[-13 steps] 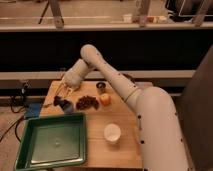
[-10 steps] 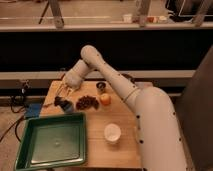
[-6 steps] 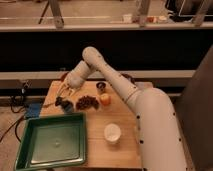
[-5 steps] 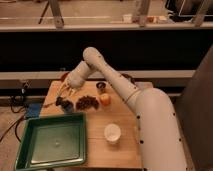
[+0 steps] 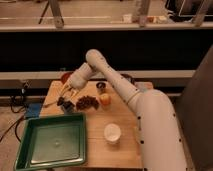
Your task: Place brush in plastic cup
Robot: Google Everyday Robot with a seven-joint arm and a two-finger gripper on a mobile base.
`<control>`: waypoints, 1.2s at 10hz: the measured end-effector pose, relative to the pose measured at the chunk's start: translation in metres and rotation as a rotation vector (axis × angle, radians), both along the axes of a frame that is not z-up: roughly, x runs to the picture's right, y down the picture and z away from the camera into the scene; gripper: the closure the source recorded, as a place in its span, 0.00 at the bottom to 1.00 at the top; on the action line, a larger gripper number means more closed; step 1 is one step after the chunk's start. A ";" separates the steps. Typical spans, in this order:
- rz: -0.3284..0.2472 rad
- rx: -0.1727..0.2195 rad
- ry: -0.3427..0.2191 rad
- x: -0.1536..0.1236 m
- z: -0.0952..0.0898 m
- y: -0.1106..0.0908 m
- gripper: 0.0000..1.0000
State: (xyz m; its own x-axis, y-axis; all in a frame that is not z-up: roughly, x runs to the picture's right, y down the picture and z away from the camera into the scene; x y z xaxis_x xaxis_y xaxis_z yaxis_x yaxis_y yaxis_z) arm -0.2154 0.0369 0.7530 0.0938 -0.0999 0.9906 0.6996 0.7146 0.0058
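The dark brush (image 5: 64, 104) is held in my gripper's fingertips, above the wooden table (image 5: 125, 150) near its left edge. My gripper (image 5: 69, 91) hangs well above the table. The white plastic cup (image 5: 112, 133) stands upright toward the front of the table, well to the right of the gripper and nearer the camera. My arm reaches in from the right, across the back of the table.
A pile of brown-red bits (image 5: 87, 103) and an orange fruit (image 5: 105, 100) lie between the brush and the cup. A green tray (image 5: 52, 144) fills the front left. A small dark object (image 5: 101, 86) and a red bowl (image 5: 66, 76) sit at the back.
My gripper has come down a little with the brush. The cup and the other things have not moved.
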 end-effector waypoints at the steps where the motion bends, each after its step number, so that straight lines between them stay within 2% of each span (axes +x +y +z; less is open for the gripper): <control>1: 0.006 -0.004 0.007 0.001 0.002 0.000 1.00; 4: 0.020 -0.022 0.029 0.004 0.008 0.001 1.00; 9: -0.030 -0.039 0.053 -0.007 0.013 0.009 0.98; 10: -0.036 -0.042 0.061 -0.007 0.014 0.009 0.92; 11: -0.043 -0.050 0.070 -0.009 0.015 0.010 0.78; 12: -0.047 -0.055 0.073 -0.010 0.015 0.011 0.71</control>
State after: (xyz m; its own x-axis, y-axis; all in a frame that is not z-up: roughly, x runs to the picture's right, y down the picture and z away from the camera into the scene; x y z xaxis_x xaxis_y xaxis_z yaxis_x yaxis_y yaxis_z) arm -0.2250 0.0475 0.7681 0.1624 -0.0519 0.9854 0.7292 0.6791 -0.0844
